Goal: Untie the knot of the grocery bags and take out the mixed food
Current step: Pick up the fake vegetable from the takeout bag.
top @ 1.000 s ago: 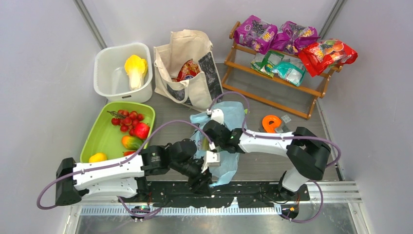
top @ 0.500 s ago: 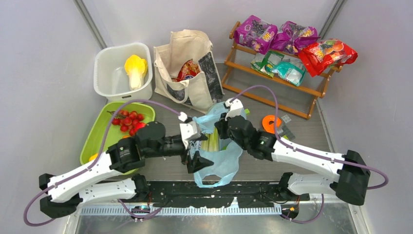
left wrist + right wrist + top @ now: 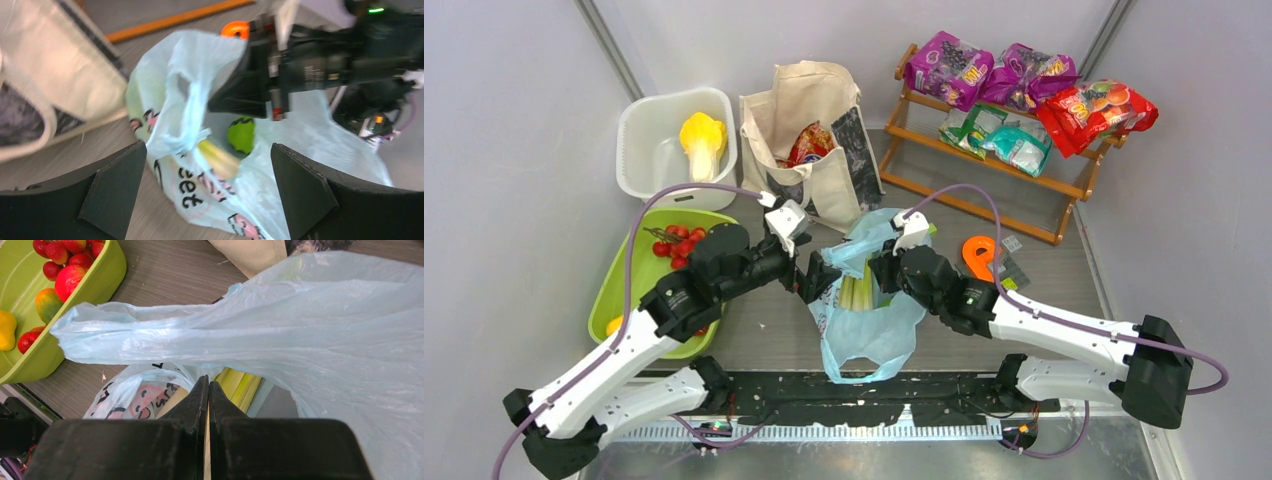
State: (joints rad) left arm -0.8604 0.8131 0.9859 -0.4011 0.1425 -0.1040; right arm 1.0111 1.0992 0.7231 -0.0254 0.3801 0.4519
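Observation:
The light-blue grocery bag point(image 3: 869, 330) stands mid-table with its mouth pulled wide and green-white stalks point(image 3: 857, 292) poking out. My right gripper point(image 3: 879, 268) is shut but holds nothing; its tips point(image 3: 208, 380) sit above the stalks point(image 3: 240, 385). My left gripper point(image 3: 812, 268) stands open just left of the bag and touches nothing. Between its fingers point(image 3: 208, 147) I see one handle point(image 3: 192, 100) hanging loose, a stalk point(image 3: 217, 157) and a green fruit point(image 3: 241, 135). No knot shows. The cream tote point(image 3: 809, 110) holds a red packet point(image 3: 809, 145).
A white tub point(image 3: 639, 140) at the back left holds a yellow vegetable point(image 3: 701, 140). A green tray point(image 3: 624, 285) with red and yellow fruits point(image 3: 686, 245) lies to the left. A wooden rack point(image 3: 984, 200) with snack packets stands at the back right, an orange roll point(image 3: 979, 250) before it.
My left gripper has opened and swung from the near edge up to the bag's left side. My right gripper has risen, and the bag's mouth gapes and the stalks show.

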